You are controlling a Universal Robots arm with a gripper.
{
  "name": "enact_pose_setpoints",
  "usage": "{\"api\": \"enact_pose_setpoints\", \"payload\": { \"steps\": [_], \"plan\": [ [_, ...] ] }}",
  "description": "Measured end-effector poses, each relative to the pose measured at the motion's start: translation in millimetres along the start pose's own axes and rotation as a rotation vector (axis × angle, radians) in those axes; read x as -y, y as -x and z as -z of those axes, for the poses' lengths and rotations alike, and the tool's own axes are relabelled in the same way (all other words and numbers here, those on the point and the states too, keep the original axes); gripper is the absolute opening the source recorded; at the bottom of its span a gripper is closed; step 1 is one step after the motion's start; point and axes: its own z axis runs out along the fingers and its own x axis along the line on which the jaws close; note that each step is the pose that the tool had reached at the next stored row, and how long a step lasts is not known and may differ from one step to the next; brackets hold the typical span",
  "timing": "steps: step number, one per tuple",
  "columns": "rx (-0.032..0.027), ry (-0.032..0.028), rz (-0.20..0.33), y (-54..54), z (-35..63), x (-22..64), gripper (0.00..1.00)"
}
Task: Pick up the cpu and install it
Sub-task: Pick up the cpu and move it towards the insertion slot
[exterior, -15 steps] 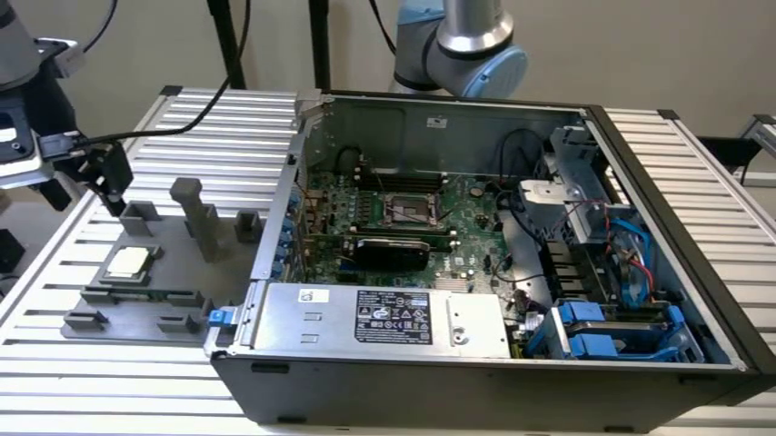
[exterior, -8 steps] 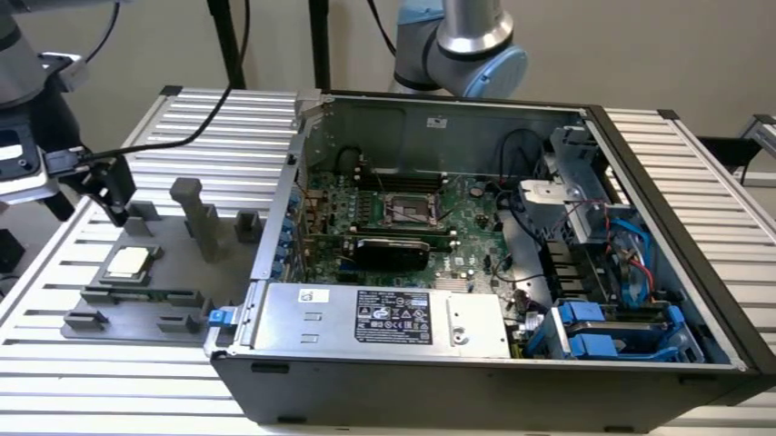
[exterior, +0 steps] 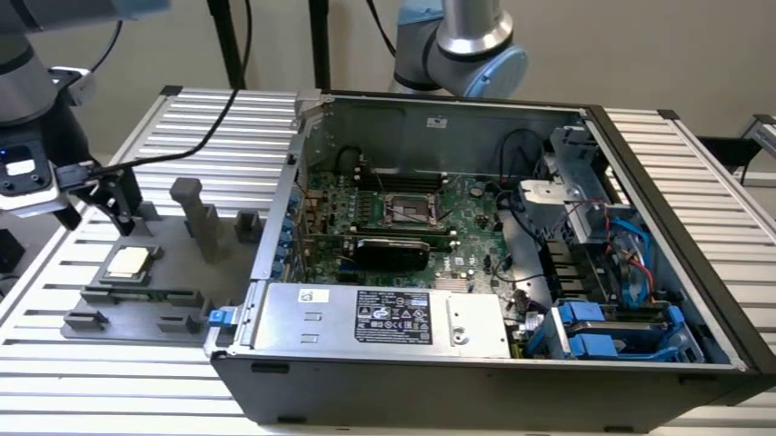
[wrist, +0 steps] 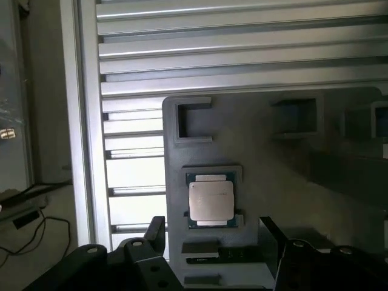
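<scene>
My hand [exterior: 97,213] is released, fingers spread wide, grasping nothing. It hangs just above the cpu [wrist: 211,200], which lies flat in a recess of the grey fixture plate [wrist: 285,182] on the slatted table [exterior: 218,109], beside the open computer case [exterior: 485,372]. In the exterior view the frame edge cuts off my arm. In the wrist view the plate's far pockets are visible.
</scene>
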Motion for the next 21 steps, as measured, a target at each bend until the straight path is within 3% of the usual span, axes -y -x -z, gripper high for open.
{"api": "enact_pose_setpoints", "payload": {
  "steps": [21],
  "plan": [
    [0.0,0.0009,0.0,6.5,-38.0,5.4,0.72]
  ]
}}
